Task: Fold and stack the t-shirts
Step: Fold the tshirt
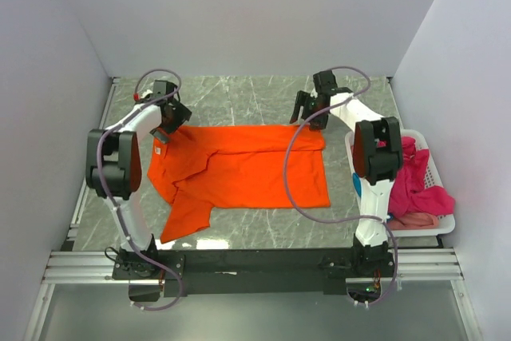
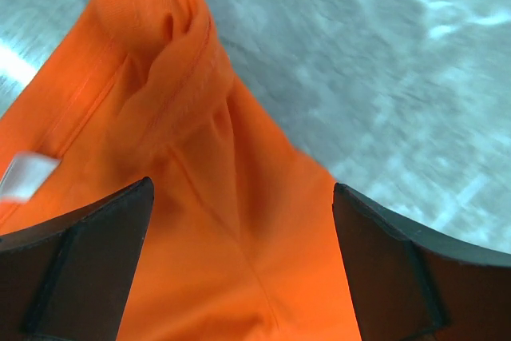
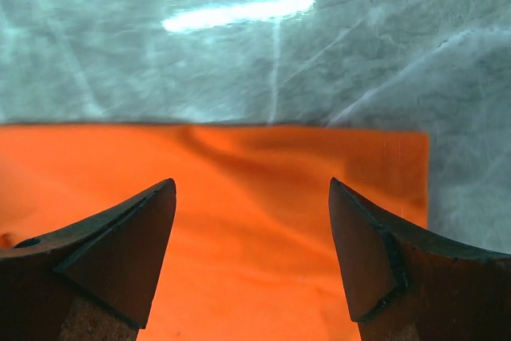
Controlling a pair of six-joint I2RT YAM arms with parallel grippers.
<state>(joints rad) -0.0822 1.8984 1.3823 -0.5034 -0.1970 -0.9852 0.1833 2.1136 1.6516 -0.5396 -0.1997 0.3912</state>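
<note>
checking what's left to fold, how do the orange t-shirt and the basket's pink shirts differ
The orange t-shirt lies spread on the table; the magenta-pink shirts sit bunched in the white basket. The left claw and right claw, both open, are over the orange t-shirt's far edge; neither is near the magenta-pink shirts. Both are plain cloth.

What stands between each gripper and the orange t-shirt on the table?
Nothing visible does. The left gripper is open right over the bunched left end of the orange t-shirt. The right gripper is open over its far right corner. Only cloth and table show between the fingers.
</note>
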